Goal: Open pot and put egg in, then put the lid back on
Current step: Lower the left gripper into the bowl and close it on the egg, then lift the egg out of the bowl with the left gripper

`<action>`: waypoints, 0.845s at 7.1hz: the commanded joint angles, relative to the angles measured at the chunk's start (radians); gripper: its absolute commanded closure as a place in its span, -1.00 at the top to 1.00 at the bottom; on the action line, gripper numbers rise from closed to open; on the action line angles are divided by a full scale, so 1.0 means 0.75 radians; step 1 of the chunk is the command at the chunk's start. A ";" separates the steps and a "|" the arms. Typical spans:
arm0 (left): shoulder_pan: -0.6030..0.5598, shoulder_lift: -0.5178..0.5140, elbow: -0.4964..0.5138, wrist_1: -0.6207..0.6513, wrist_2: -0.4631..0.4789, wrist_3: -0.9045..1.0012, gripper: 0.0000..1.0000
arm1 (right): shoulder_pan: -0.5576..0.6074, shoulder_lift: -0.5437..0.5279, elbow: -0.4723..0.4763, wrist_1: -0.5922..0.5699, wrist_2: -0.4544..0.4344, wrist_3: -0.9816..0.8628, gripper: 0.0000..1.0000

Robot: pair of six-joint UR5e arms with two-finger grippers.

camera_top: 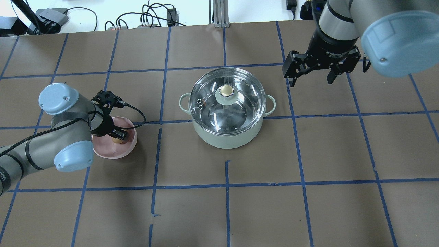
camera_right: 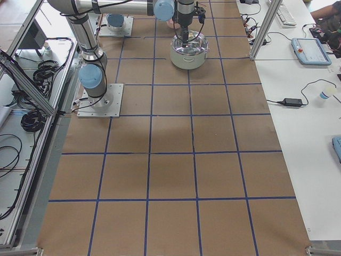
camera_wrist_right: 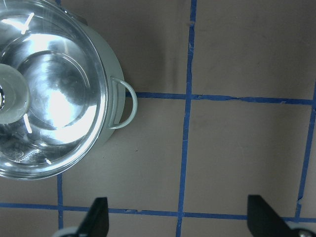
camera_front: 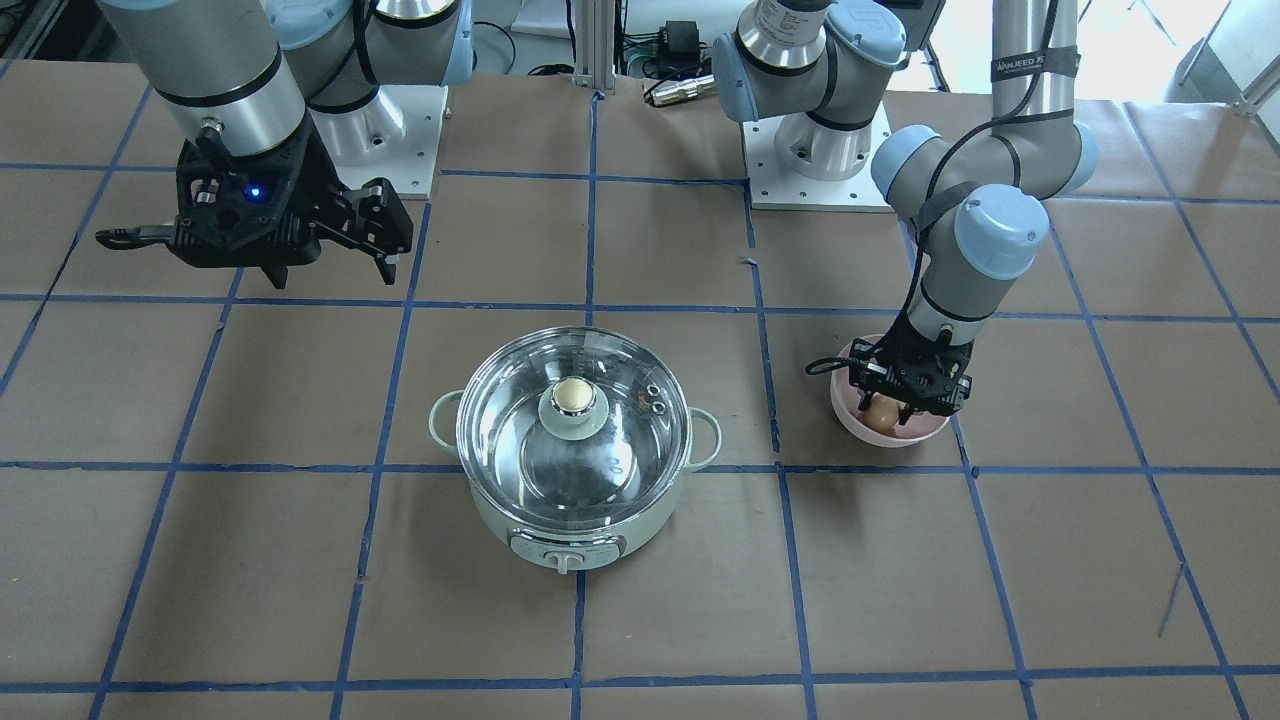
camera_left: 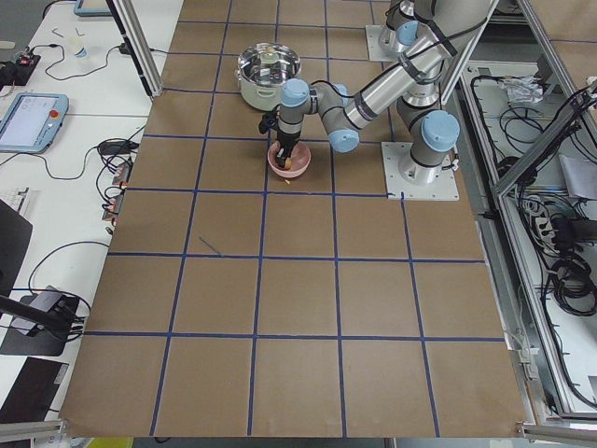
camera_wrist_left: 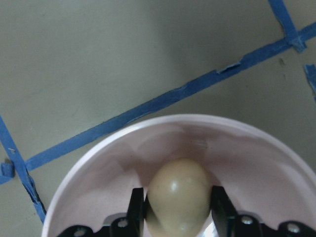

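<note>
The mint-green pot (camera_top: 226, 137) stands mid-table with the glass lid (camera_top: 240, 103) on it, gold knob (camera_top: 226, 90) up; it also shows in the front view (camera_front: 565, 525). The light-brown egg (camera_wrist_left: 178, 202) lies in a pink bowl (camera_top: 115, 151) to the pot's left. My left gripper (camera_wrist_left: 177, 210) reaches into the bowl, its fingers (camera_wrist_left: 136, 210) touching both sides of the egg. My right gripper (camera_top: 310, 77) hangs open and empty above the table, right of the pot and a little nearer me; the right wrist view shows the pot's side handle (camera_wrist_right: 126, 106).
Brown paper with a blue tape grid (camera_top: 226, 185) covers the table. The arm bases (camera_front: 810, 170) stand at the robot's edge. Cables and boxes (camera_top: 144, 19) lie past the far edge.
</note>
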 commanded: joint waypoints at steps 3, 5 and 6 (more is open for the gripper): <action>-0.023 0.067 0.117 -0.218 0.012 -0.040 -0.92 | 0.000 -0.002 0.000 -0.002 0.002 0.002 1.00; -0.088 0.171 0.239 -0.475 0.014 -0.173 -0.92 | 0.000 0.000 0.000 0.000 0.002 0.002 1.00; -0.155 0.210 0.374 -0.683 0.016 -0.311 -0.92 | 0.000 -0.002 0.000 -0.002 0.002 0.000 1.00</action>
